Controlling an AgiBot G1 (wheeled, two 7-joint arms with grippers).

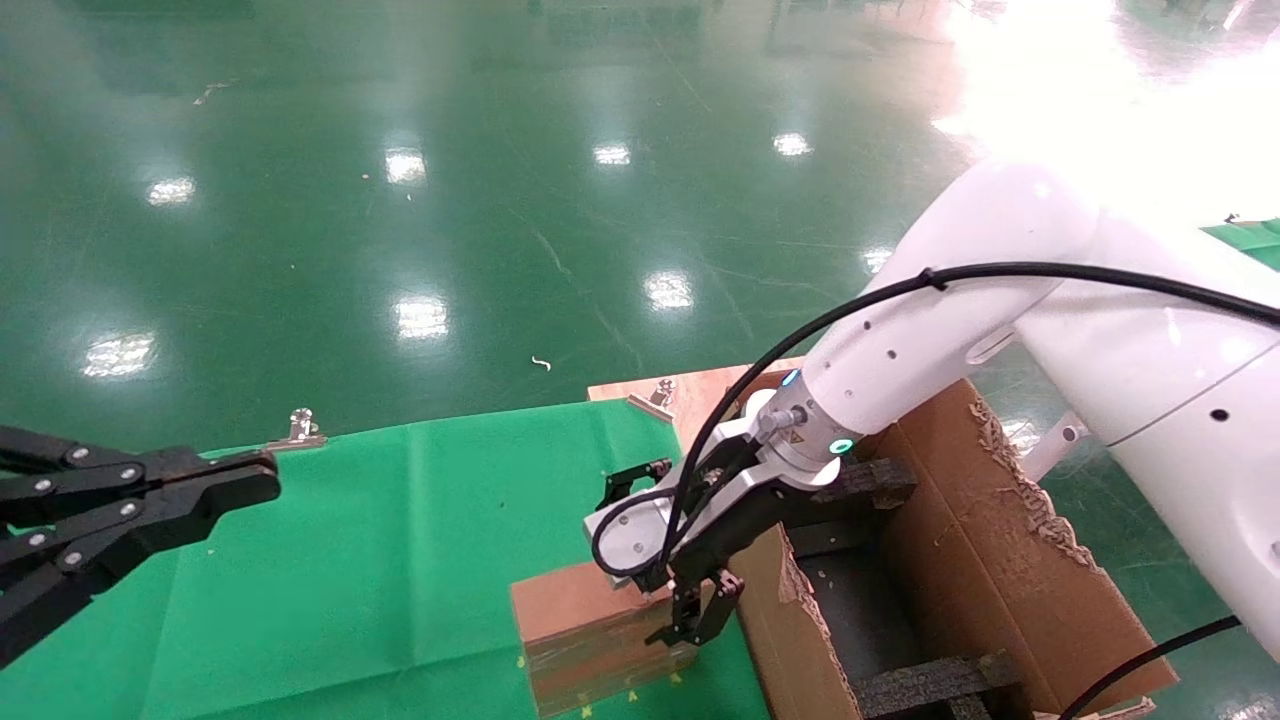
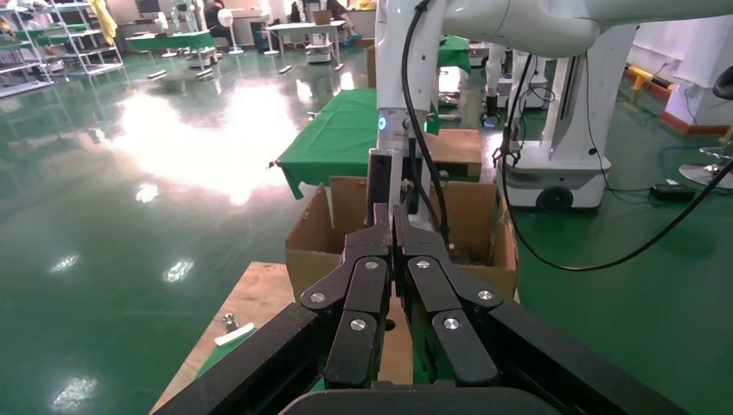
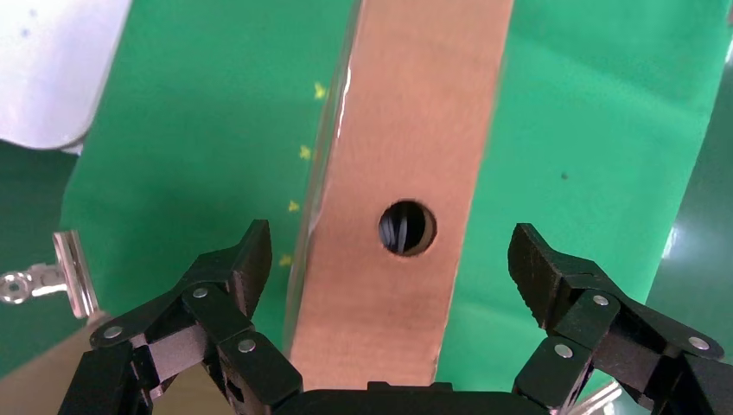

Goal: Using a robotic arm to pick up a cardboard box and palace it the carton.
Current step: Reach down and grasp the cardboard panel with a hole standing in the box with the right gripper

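Observation:
The cardboard box [image 1: 575, 625] stands on the green cloth right beside the carton's [image 1: 1000, 560] near wall, its side shiny with tape. In the right wrist view its narrow top face [image 3: 389, 130] has a round hole. The robotic arm [image 1: 960, 300] reaches down over it. My right gripper [image 1: 645, 580] is open, with one finger on each side of the box [image 3: 393, 255] and clear gaps to both. The carton holds black foam lattice [image 1: 930, 680] and has ragged flaps. My left gripper [image 1: 200, 490] is shut and empty at the far left [image 2: 393, 216].
A green cloth [image 1: 380, 560] covers the table. A wooden board [image 1: 700, 400] shows at its far edge. Metal clips [image 1: 300, 425] hold the cloth there. The left wrist view also shows the carton [image 2: 328, 233]. Shiny green floor lies beyond.

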